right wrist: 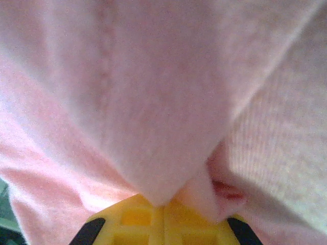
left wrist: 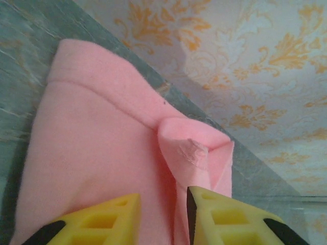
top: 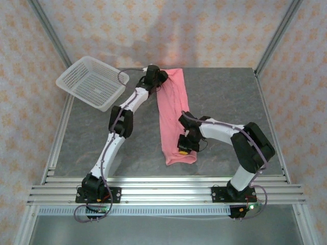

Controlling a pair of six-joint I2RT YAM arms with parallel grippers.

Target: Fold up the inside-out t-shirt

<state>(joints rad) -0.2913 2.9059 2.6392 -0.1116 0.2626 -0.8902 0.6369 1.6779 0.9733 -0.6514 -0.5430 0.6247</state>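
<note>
The inside-out t-shirt (top: 171, 112) is salmon pink and lies as a long narrow strip down the middle of the grey table (top: 225, 97). My left gripper (top: 159, 81) is at the strip's far end. In the left wrist view its yellow fingers (left wrist: 163, 198) stand apart over the cloth (left wrist: 97, 153), and a small raised, creased fold sits just ahead of the right finger. My right gripper (top: 183, 149) is at the near end. In the right wrist view its fingers (right wrist: 164, 204) are pressed together, pinching a corner of the shirt (right wrist: 153, 102).
A white mesh basket (top: 92, 81) rests tilted at the table's far left corner, close to the left arm. Aluminium rails (top: 163, 191) run along the near edge, and frame posts rise at the far corners. Bare table lies to the right of the shirt.
</note>
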